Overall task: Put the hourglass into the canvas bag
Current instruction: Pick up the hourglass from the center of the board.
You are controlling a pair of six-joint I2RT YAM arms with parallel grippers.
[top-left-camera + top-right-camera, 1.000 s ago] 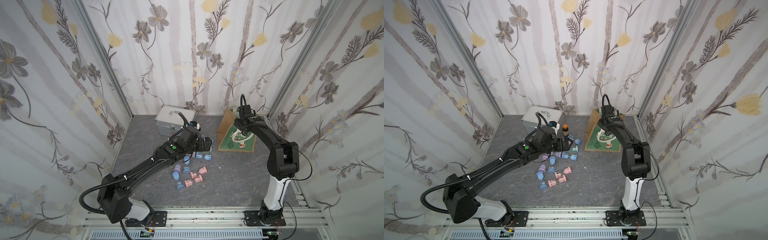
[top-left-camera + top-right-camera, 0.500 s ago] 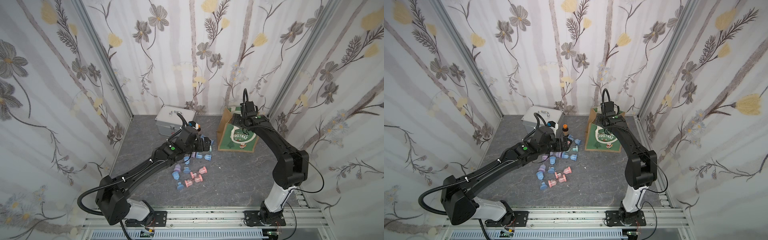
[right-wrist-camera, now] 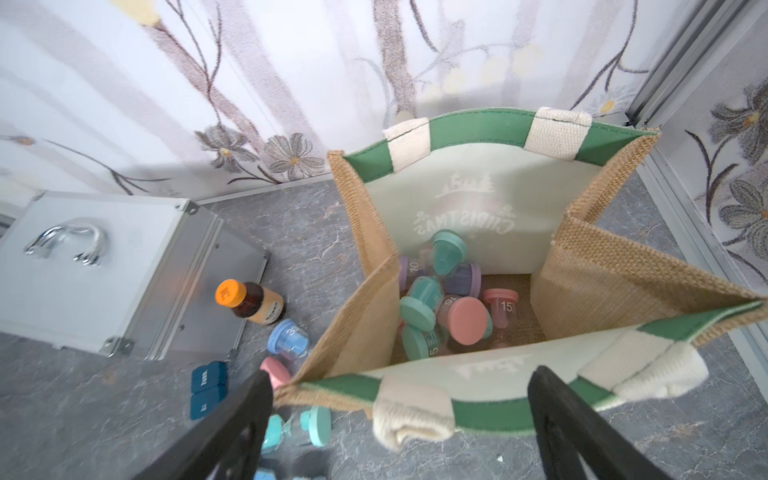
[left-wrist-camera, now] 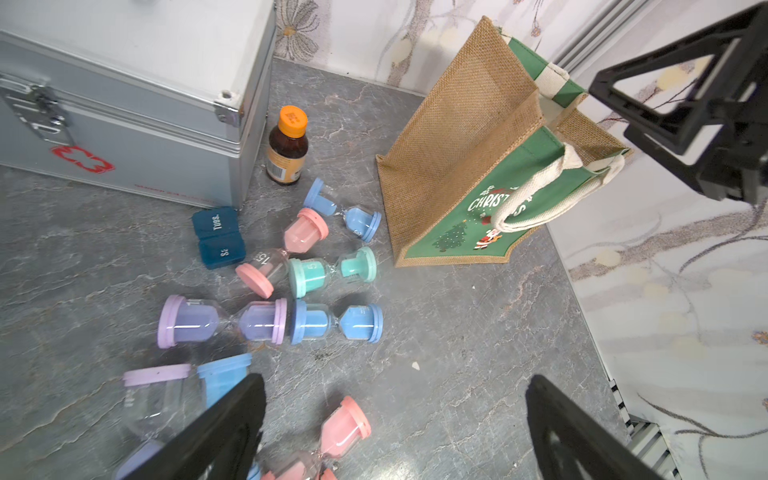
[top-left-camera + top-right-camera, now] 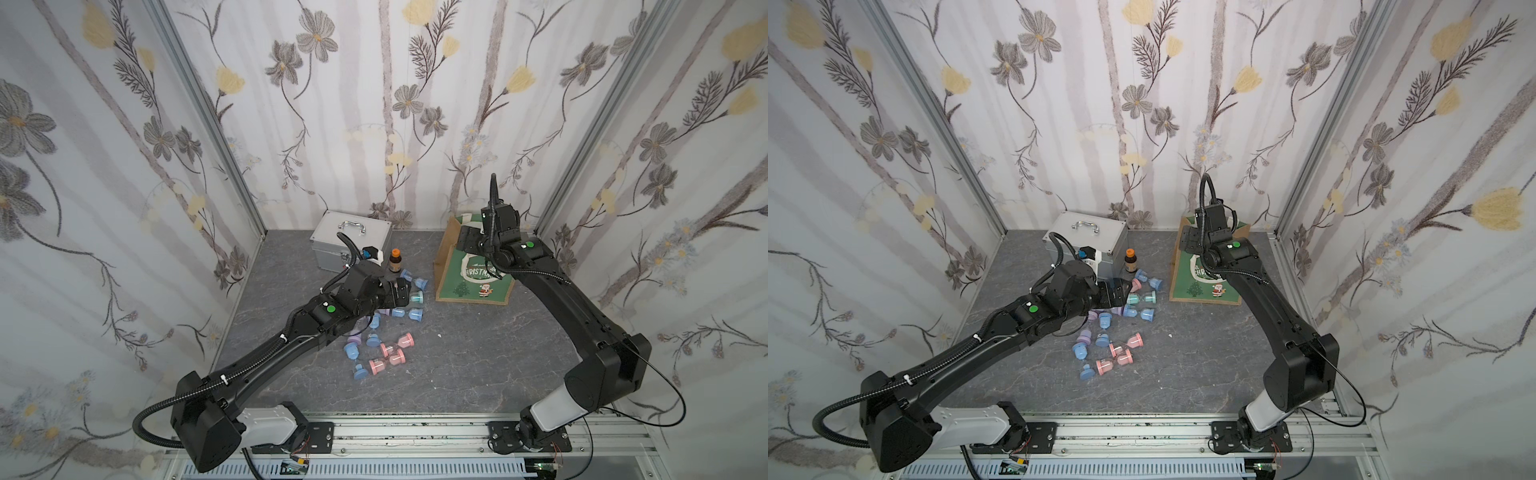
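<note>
Hourglasses [image 3: 457,316] were heaped inside the bag [image 3: 602,270], at 1 o'clock on the floor [image 5: 457,374]; more were scattered at its 9 o'clock. Left gripper [image 4: 397,382] and right gripper [image 3: 401,376] were held wide, empty.

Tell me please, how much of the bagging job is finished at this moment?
Partly done: several hourglasses lie inside the canvas bag. In hand: nothing; the right pincer hangs open above the bag's mouth, and the left pincer is open over the loose hourglasses beside the bag. Left: that whole pile.
</note>
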